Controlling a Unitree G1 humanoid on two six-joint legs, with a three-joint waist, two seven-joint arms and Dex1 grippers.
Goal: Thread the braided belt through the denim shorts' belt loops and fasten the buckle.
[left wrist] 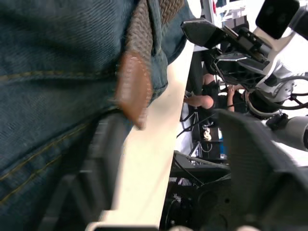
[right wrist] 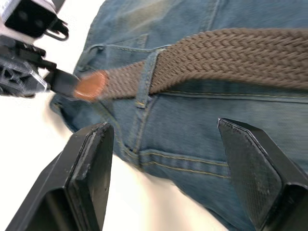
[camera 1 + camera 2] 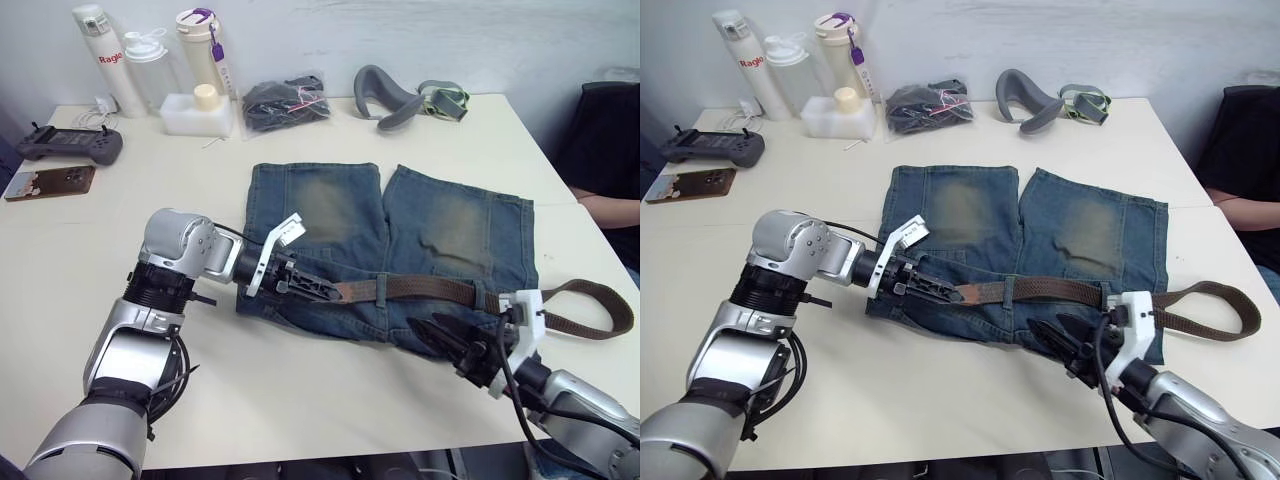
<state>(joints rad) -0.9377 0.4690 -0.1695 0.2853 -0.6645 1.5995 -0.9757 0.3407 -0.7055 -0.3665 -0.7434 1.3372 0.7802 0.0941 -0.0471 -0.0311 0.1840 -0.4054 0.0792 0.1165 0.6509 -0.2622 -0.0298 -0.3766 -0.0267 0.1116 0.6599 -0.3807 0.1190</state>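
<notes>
The denim shorts (image 3: 440,235) lie flat on the table with the waistband towards me. The braided belt (image 3: 430,290) runs along the waistband and passes under two of the belt loops (image 2: 147,72). Its far part curls off the shorts to the right (image 3: 600,310). The belt's tan tip (image 1: 134,91) pokes out left of those loops. My left gripper (image 3: 322,291) is open, with one finger (image 1: 103,159) just over the denim right at the tan tip. My right gripper (image 2: 163,126) hovers open over the waistband below the belt. The buckle is hidden.
At the back of the table (image 3: 300,390) stand bottles (image 3: 105,55), a white container (image 3: 195,112), a dark bundle in a clear bag (image 3: 285,100) and a grey padded strap (image 3: 395,98). A controller (image 3: 70,145) and a phone (image 3: 50,182) lie far left. A person's arm (image 3: 610,205) shows at the right edge.
</notes>
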